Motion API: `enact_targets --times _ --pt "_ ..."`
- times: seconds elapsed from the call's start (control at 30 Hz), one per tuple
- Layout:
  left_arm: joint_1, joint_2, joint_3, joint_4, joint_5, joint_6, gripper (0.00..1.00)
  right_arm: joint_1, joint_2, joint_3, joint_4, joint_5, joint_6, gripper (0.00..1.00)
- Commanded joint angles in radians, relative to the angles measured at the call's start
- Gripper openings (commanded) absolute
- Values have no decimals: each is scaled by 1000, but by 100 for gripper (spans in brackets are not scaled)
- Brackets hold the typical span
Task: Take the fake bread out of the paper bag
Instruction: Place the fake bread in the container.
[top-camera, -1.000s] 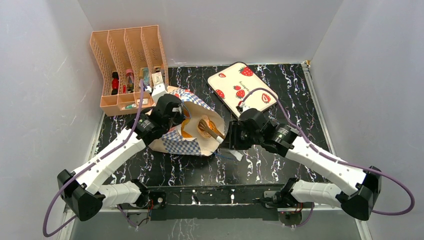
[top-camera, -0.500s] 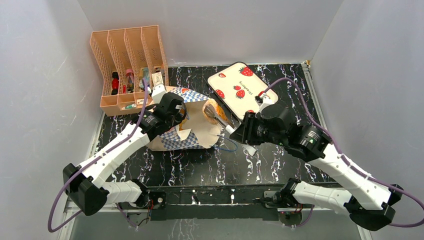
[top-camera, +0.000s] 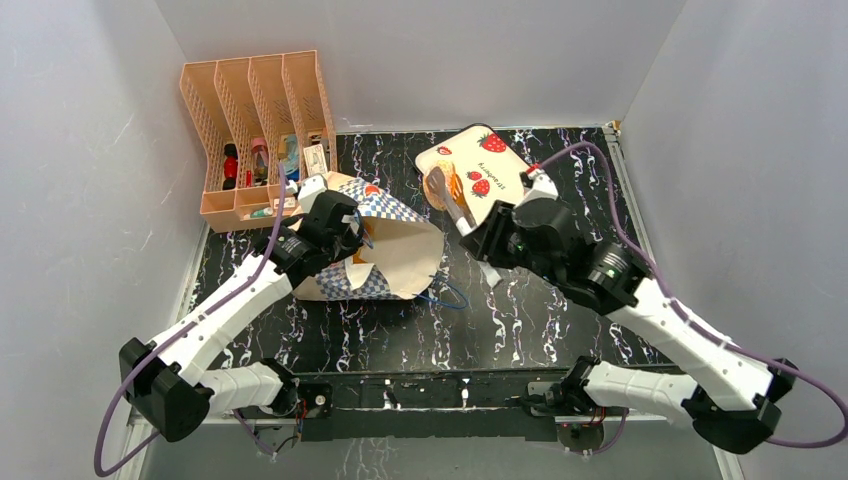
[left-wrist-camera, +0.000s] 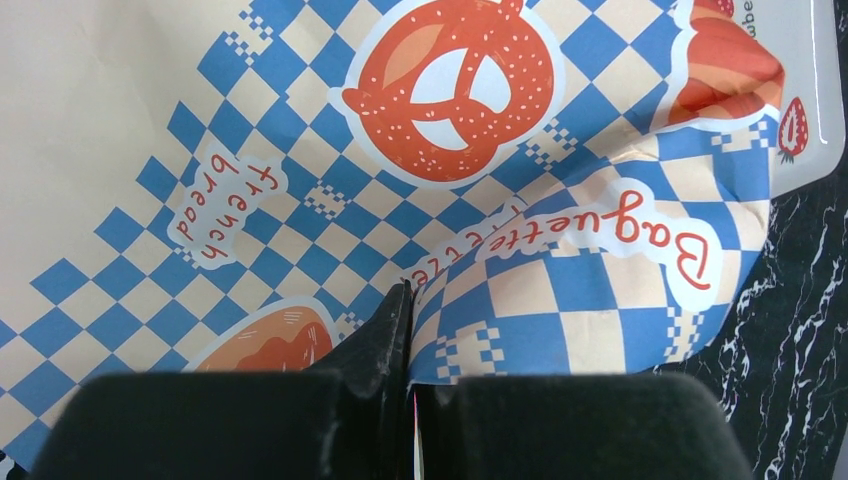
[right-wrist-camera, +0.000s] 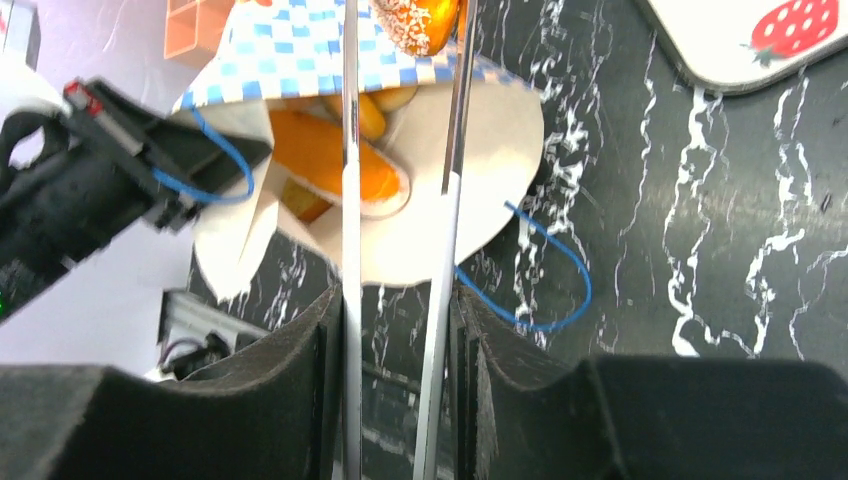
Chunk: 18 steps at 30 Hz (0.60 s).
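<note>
The paper bag (top-camera: 395, 258) lies on its side with its mouth toward the right. My left gripper (top-camera: 338, 225) is shut on the bag's chequered rim (left-wrist-camera: 470, 300). My right gripper (top-camera: 482, 238) is shut on a pair of metal tongs (top-camera: 458, 208). The tongs pinch an orange sprinkled donut (top-camera: 440, 186) over the near corner of the strawberry-print tray (top-camera: 500, 180). In the right wrist view the tongs (right-wrist-camera: 349, 200) run up from my gripper (right-wrist-camera: 400, 315) to the donut (right-wrist-camera: 420, 20). More fake bread, a long orange loaf (right-wrist-camera: 335, 160), lies inside the bag's mouth (right-wrist-camera: 490, 170).
A peach file rack (top-camera: 255, 120) with small items stands at the back left, close behind the bag. The bag's blue cord handle (right-wrist-camera: 560, 290) loops onto the black marbled table (top-camera: 560, 320). White walls enclose the table on three sides.
My right arm drew the tongs and donut out of the bag's mouth and carried them back and right, over the tray. The left gripper kept its hold on the bag's rim.
</note>
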Motion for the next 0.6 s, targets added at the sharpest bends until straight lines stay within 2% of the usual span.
enact_targets --times 0.0,0.07,0.33,0.57 --pt "13 -41 -11 -15 40 43 0 2 110 82 216 148 -29 0" --pt "13 -51 -10 -16 60 50 0 -25 193 104 266 169 -60 0" --pt "14 -63 24 -39 154 92 0 -257 564 197 511 50 -126 0" --pt "15 -113 25 -65 202 101 0 -347 836 306 658 62 -169 0"
